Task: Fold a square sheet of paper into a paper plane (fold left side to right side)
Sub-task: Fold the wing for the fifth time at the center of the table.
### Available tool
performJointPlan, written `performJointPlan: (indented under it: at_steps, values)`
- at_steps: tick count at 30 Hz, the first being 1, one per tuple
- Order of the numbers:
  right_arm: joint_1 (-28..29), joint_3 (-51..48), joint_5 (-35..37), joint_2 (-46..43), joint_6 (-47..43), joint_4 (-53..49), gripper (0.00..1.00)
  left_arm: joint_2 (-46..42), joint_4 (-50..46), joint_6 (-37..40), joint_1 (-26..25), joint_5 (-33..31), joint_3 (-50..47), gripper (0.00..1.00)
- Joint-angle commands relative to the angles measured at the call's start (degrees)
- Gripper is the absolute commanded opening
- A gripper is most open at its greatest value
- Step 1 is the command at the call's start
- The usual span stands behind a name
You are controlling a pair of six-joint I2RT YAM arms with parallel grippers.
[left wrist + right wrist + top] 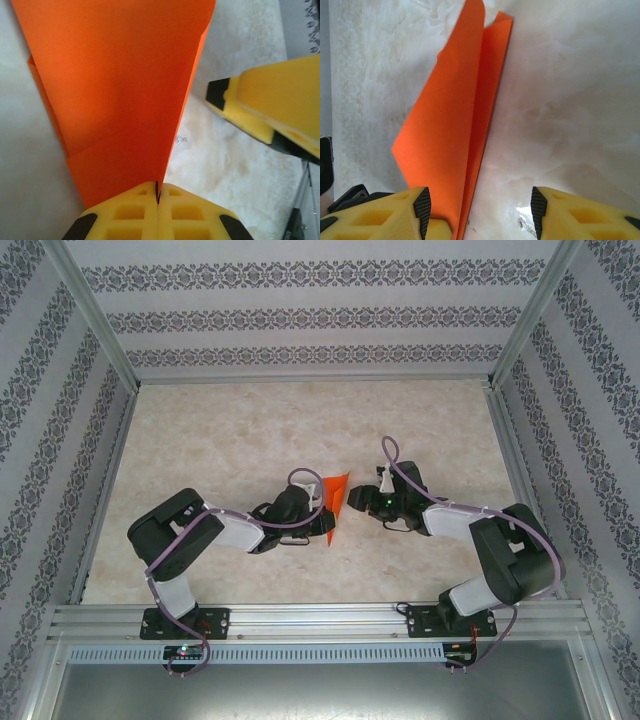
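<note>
While left gripper [158, 192] pinched the folded orange paper [125, 100], right gripper [480, 207] stood open, empty. Edges needed aligning before pressing.

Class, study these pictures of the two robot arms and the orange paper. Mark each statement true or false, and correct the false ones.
1. The left pincer is shut on the folded orange paper. True.
2. The right pincer is shut as well. False: its fingers stand wide apart.
3. The paper is a flat, unfolded square. False: it is folded into a narrow, tapering shape.
4. The table is pale and marbled. True.
</note>
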Motion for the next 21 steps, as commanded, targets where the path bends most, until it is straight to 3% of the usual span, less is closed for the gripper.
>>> performJointPlan:
  at_steps: [1,21]
  values:
    - [0.89,0.57,-0.42,1.87,2.44,5.92,0.57,1.49,7.97,-3.69,1.45,2.43,-1.01,0.03]
    - [3.84,6.64,-0.38,11.00,5.90,9.37,0.48,3.84,17.00,-9.14,4.06,4.09,-4.76,0.02]
